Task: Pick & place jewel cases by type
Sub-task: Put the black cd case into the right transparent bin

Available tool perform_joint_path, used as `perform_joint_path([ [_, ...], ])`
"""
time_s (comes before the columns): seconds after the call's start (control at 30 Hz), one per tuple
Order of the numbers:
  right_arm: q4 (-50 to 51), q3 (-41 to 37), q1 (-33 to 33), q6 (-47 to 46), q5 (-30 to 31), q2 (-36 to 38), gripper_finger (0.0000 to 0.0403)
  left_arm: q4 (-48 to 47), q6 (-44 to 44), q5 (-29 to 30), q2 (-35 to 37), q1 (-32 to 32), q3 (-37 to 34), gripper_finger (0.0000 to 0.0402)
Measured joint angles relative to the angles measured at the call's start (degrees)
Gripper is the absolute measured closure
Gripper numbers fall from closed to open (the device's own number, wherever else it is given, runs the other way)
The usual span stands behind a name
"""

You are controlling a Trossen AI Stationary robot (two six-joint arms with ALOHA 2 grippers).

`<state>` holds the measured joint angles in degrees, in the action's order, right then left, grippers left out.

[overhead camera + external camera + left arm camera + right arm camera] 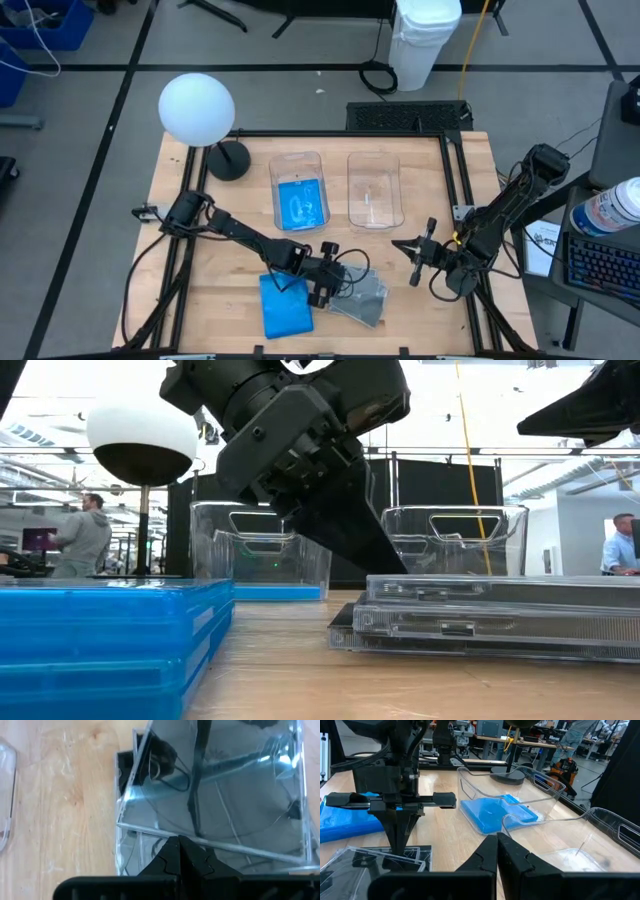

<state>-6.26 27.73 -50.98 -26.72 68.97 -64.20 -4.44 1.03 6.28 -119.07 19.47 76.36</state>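
Two or three grey see-through jewel cases (365, 297) lie stacked askew on the table near its near edge, the top one turned against the one below (215, 795). A stack of bright blue cases (285, 308) lies just left of them. Another blue case (300, 203) lies in the left clear tub (298, 162). My left gripper (338, 280) is shut and points down at the grey stack's left edge (400, 847). My right gripper (395, 243) is shut and hangs over the table near the right tub (375, 190), touching nothing. My left gripper meets the top grey case at its edge (150, 831) on the side toward the blue stack, with the tips of its shut fingers (400, 840). They come from above, slanting down. The case lies flat on the one below it; no part of it is between the fingers.
A lamp with a white ball shade (197, 108) and a black foot (230, 160) stands at the far left of the table. The two tubs sit side by side in the far middle. Bare wood lies between the tubs and the cases. People show in the room beyond.
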Motion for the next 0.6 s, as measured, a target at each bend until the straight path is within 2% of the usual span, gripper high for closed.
perform_joint_path([
  [0.33,0.00,0.00,0.00,0.00,0.00,0.00,0.0403,0.36,1.79,-1.60,0.00,-0.12,0.02,0.0401],
  [0.47,0.00,0.00,0.00,-0.86,0.00,0.00,0.0403,-3.28,5.17,1.48,1.38,0.08,0.00,0.0401],
  [0.6,-0.72,0.00,0.00,-1.27,-0.11,0.00,0.0403,-9.06,8.16,4.68,6.60,0.59,0.00,0.0401],
])
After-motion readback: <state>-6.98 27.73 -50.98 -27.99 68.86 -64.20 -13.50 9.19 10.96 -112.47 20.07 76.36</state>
